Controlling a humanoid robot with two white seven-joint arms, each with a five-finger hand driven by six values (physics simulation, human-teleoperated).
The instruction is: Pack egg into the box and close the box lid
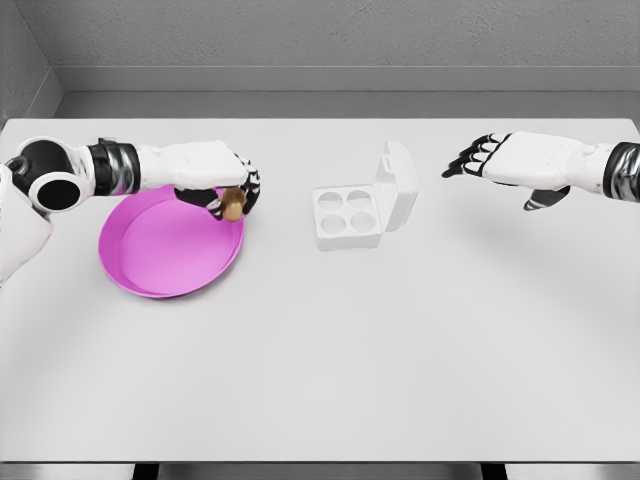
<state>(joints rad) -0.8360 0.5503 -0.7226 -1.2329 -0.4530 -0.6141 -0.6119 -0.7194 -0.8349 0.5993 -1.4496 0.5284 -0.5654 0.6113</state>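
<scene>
egg [234, 204] – partly hidden by fingers [247, 186]

A tan-brown egg [234, 204] showed against a bright magenta plate [160, 250] on a plain pale-grey table [320, 380]. The four-cup box [350, 215] was white throughout, lid included. Both hands, left [222, 185] and right [500, 160], were white with black fingers.

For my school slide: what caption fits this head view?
Left hand holds an egg over the pink plate, beside the open egg box.
</scene>
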